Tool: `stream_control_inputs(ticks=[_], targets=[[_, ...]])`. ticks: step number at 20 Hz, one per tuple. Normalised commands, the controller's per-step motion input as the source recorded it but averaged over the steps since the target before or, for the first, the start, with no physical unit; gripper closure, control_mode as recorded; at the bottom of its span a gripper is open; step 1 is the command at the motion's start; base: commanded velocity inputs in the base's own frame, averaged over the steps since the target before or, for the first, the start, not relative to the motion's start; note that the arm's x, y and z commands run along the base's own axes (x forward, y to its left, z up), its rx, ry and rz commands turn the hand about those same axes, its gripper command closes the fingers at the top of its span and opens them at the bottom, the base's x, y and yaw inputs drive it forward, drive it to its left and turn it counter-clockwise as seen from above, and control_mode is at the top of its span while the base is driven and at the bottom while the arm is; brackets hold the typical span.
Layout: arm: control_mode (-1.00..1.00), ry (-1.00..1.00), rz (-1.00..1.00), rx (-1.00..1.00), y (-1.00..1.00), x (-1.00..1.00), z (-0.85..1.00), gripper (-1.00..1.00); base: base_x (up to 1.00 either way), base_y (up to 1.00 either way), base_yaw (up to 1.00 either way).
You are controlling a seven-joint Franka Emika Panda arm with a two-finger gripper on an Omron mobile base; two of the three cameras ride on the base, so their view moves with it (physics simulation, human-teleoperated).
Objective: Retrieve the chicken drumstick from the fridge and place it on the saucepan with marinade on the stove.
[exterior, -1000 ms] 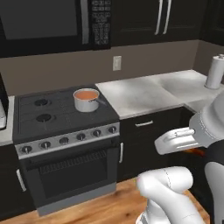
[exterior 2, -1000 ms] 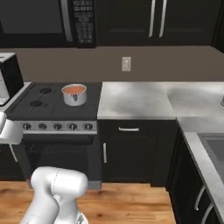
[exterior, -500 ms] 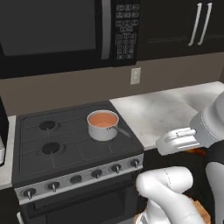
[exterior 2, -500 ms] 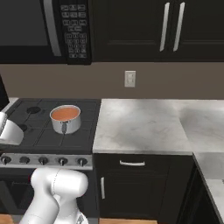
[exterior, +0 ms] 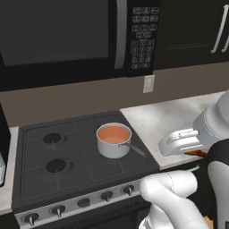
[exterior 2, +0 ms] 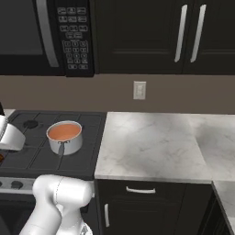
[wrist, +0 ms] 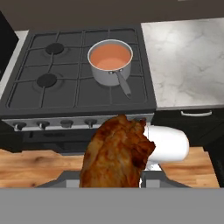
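Hand view: the chicken drumstick (wrist: 117, 153) sits at 6 o'clock, and your gripper's fingers stand wide apart around it; the finger tips show on either side of the meat. The drumstick is carried out in front of the stove (wrist: 65, 98), above the wooden floor (wrist: 26, 168), so it can go straight up and forward to the pan.

The saucepan (wrist: 109, 62) stands on the front right burner, at 12 o'clock from the drumstick and well apart from it. Its handle (wrist: 123, 84) points toward 5 o'clock, roughly at your gripper. The marinade (wrist: 110, 56) fills the pan, smooth and orange-red.

Left base view: the saucepan (exterior: 113, 140) lies at 9 o'clock from the white hand (exterior: 181, 141), near the stove's right edge, just beside the marble desk (exterior: 170, 120). A brown sliver under the hand is probably the drumstick.

Judged stage: carrying; release over the pan is not yet done.
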Motion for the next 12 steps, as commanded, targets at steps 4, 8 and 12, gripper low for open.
stream_control_inputs(ticks=[4,8,12], targets=[[1.00,0.00,0.00,0.00,0.00,0.00,0.00,1.00,0.06,0.00,0.06],[1.00,0.00,0.00,0.00,0.00,0.00,0.00,1.00,0.01,0.00,0.00],[-1.00,-0.03,0.00,0.00,-0.02,0.41,-0.03,1.00,0.00,0.00,0.00]])
